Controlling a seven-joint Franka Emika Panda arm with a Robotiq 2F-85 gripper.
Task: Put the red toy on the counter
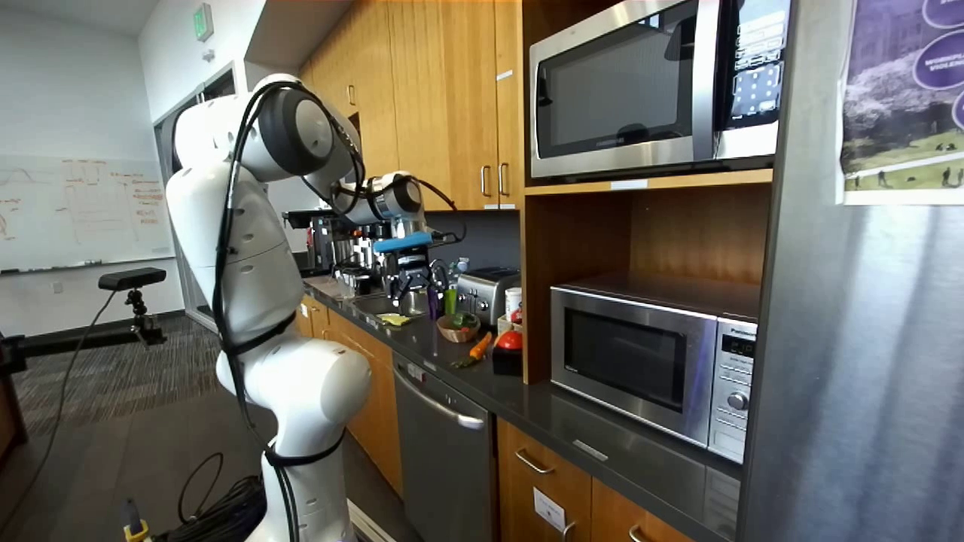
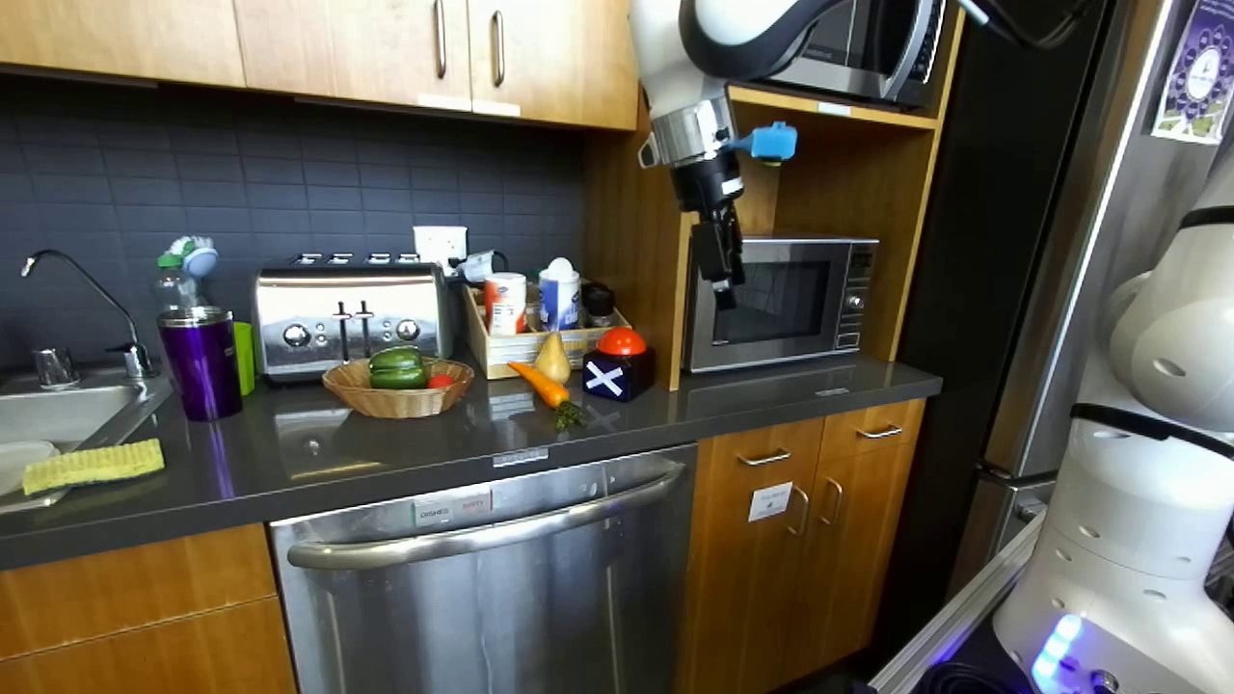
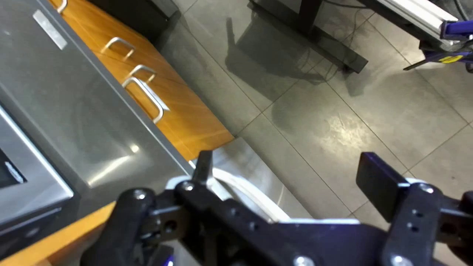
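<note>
A small red toy (image 2: 441, 381), round like a tomato, sits in a wicker basket (image 2: 395, 401) beside a green pepper in an exterior view. The basket also shows in an exterior view (image 1: 456, 332), where I cannot make out the red toy. The dark counter (image 2: 424, 453) runs under the basket; it also shows in an exterior view (image 1: 550, 410) and in the wrist view (image 3: 81, 92). My gripper (image 2: 725, 294) is raised above counter height, apart from the basket. In the wrist view the gripper (image 3: 286, 157) is open and empty, with floor and dishwasher front between its fingers.
A black box with a red dome (image 2: 622, 342), a carrot (image 2: 545, 386) and a yellow squash (image 2: 552, 359) lie right of the basket. A toaster (image 2: 352, 318), a purple tumbler (image 2: 201, 361) and a wooden tray (image 2: 496, 357) stand near it. A microwave (image 2: 781, 304) stands at the right.
</note>
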